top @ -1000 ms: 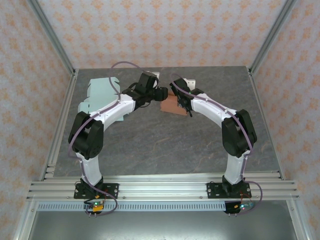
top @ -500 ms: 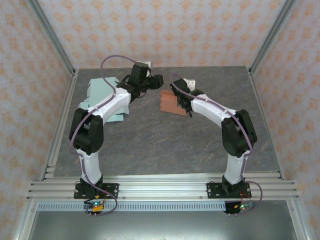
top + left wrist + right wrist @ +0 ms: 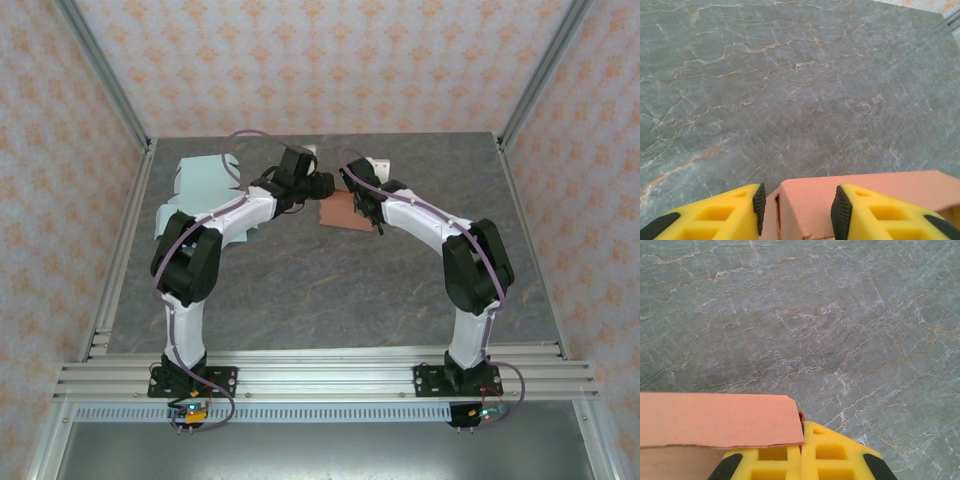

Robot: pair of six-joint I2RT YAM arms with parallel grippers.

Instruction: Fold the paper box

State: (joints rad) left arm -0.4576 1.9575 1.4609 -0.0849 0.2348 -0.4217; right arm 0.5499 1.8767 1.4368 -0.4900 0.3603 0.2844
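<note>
Paper box (image 3: 338, 211) is sitting close to the far edge of the tabletop (image 3: 330, 290), roughly mid-width, with both arms reaching in on it. Right end effector (image 3: 801, 440) is clamped shut, and it looks like it's pinching the thin edge of a flap right at the seam between its fingers. Left end effector (image 3: 796, 205) has its fingers apart, straddling a corner of the box, with a visible gap on the left pad's side. There's also a teal sheet (image 3: 200, 180) lying flat by the far-left corner.
</note>
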